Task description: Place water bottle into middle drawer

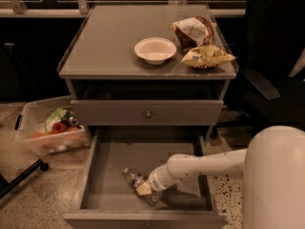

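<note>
The middle drawer is pulled wide open at the bottom of the grey cabinet, its flat grey floor bare on the left and at the back. The water bottle, clear with a pale label band, lies tilted low over the drawer floor near the front centre, cap end pointing back-left. My gripper reaches in from the right on a white arm and is opening around the bottle's lower half, which it partly hides.
A closed drawer front with a round knob sits above the open drawer. On the cabinet top are a white bowl and two snack bags. A clear plastic bin stands on the floor at left and a dark chair at right.
</note>
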Controlling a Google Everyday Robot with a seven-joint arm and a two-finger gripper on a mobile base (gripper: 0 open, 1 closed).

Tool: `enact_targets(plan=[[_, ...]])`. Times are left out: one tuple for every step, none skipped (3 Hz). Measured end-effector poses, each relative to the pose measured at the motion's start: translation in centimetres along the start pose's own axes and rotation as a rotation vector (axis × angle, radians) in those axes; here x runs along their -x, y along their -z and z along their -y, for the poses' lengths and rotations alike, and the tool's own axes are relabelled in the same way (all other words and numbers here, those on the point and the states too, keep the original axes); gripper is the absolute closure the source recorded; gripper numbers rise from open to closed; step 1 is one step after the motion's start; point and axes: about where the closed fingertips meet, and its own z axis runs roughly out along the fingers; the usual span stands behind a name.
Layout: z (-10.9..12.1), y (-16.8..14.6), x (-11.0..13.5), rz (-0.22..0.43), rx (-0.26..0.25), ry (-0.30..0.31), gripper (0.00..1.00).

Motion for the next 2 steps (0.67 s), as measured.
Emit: enact_targets(plan=[[0.5,1.6,-0.2,0.055,-0.051,-0.016,0.35],[0.5,4.6,0.9,0.144,-0.114,0.009,0.12]])
